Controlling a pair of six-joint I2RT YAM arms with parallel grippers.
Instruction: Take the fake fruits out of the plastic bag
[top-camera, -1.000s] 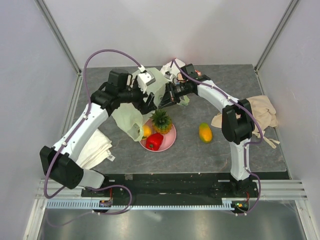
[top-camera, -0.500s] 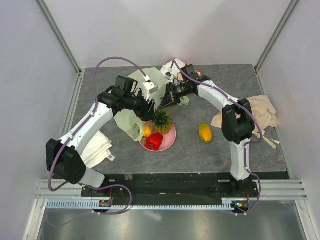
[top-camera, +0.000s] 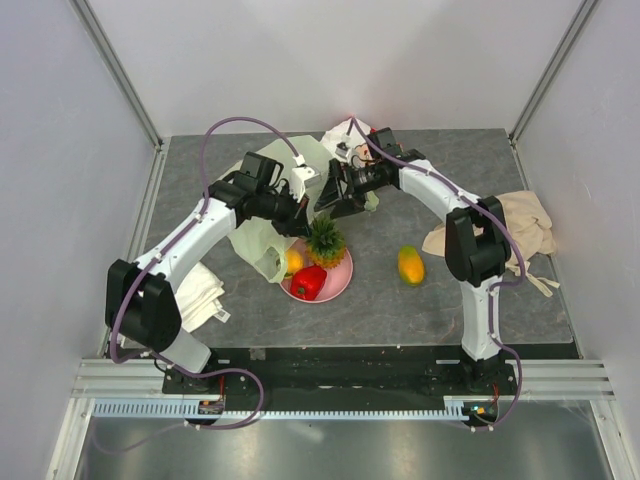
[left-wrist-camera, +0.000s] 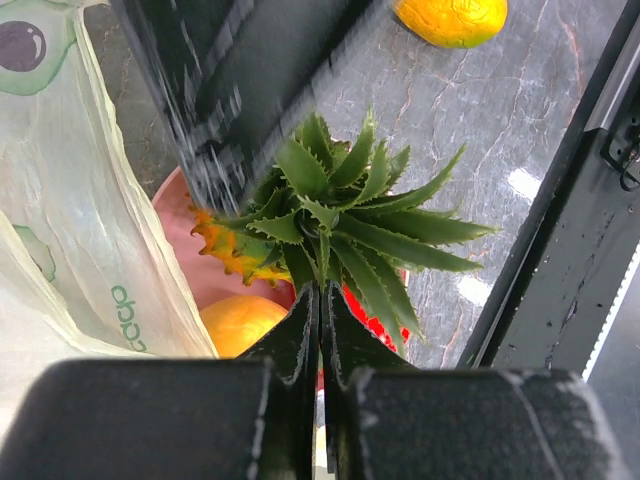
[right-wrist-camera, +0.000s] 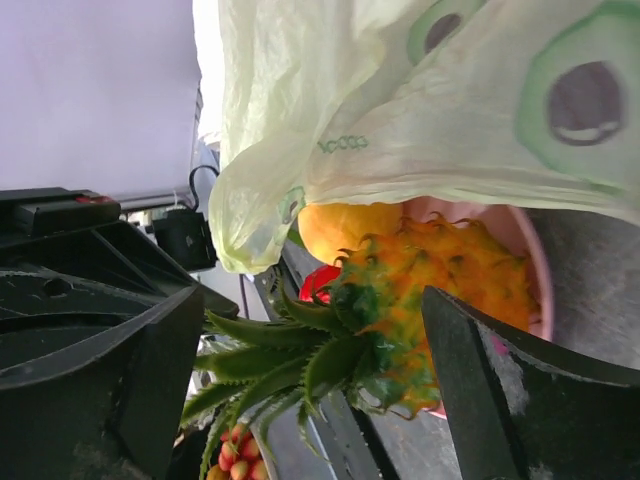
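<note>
The pineapple (top-camera: 323, 240) stands on the plate (top-camera: 345, 270), plastic bag (top-camera: 255, 240) left of it, mango (top-camera: 410, 265) well right.

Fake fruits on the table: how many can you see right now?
4. The pineapple, a red pepper and an orange-yellow fruit sit on the pink plate; a mango lies alone on the table to its right. The plastic bag may hide more.

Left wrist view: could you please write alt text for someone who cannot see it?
The shut left end effector hangs at the green crown of a pineapple on a pink plate. A pale-green bag lies left; a mango rests on the table beyond.
</note>
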